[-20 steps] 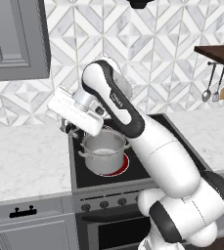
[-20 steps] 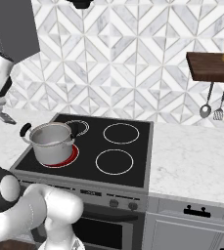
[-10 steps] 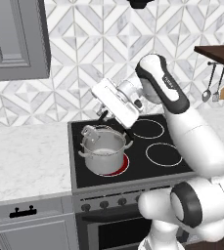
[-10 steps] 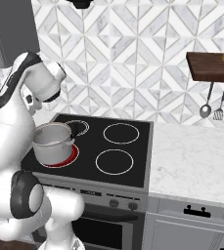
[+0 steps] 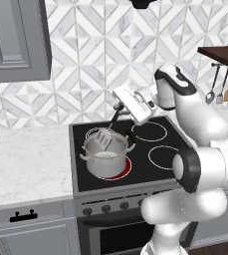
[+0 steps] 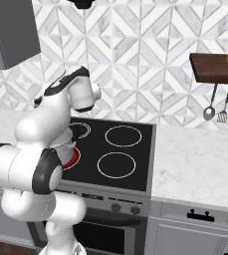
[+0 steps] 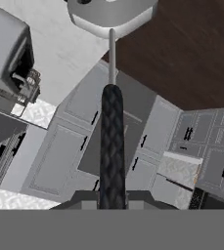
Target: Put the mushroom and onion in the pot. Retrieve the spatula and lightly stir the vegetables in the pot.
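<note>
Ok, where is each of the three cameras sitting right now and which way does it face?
Left base view: behind the arm on its left, looking forward and down at the stove; the arm rises lower right, spatula head over the pot.
Right base view: behind on its right; the arm, lower left, hides most of the pot.
Hand view: on the hand, looking along the spatula handle.
The two base views share the pot.

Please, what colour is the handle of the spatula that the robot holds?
The spatula handle is black; the hand view shows it best.
</note>
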